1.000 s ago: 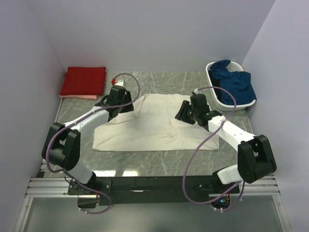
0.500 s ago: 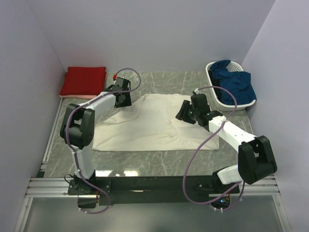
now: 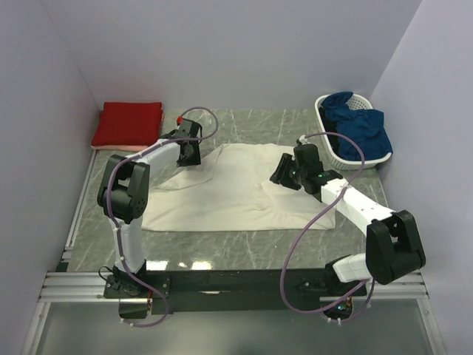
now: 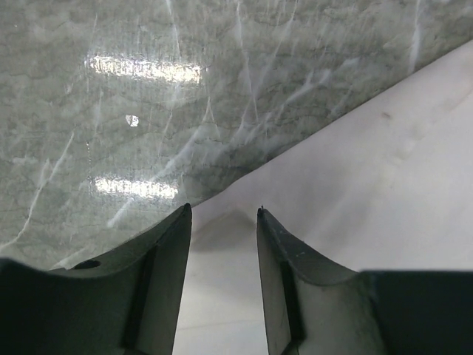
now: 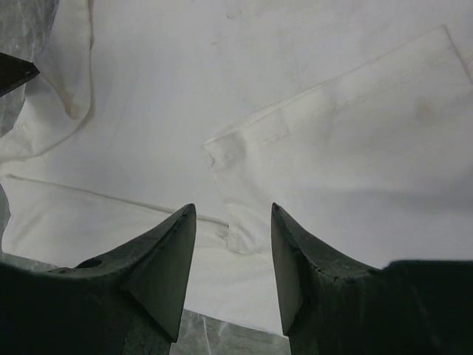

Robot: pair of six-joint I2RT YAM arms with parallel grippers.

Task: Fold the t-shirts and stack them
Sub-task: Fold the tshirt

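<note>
The large cream t-shirt [image 3: 236, 196] lies spread flat in the middle of the table. My left gripper [image 3: 189, 154] is open at its back left corner. In the left wrist view the left gripper [image 4: 223, 214] is low over the shirt's edge [image 4: 355, 185], with nothing between the jaws. My right gripper [image 3: 285, 171] is open above the shirt's right part. In the right wrist view the right gripper [image 5: 233, 211] is over a folded sleeve hem [image 5: 332, 140]. The red t-shirt [image 3: 127, 123] lies folded at the back left, on a pale pink one [image 3: 107, 147] that shows only as a thin edge.
A white slatted basket [image 3: 325, 126] with dark blue cloth [image 3: 358, 127] stands at the back right corner. Lilac walls close in the left, back and right sides. Grey marbled table [image 3: 244, 248] shows in front of the shirt and also in the left wrist view [image 4: 148, 96].
My left arm has drawn in and raised its elbow, and its gripper has shifted slightly back along the shirt's back left corner. The right arm has hardly moved.
</note>
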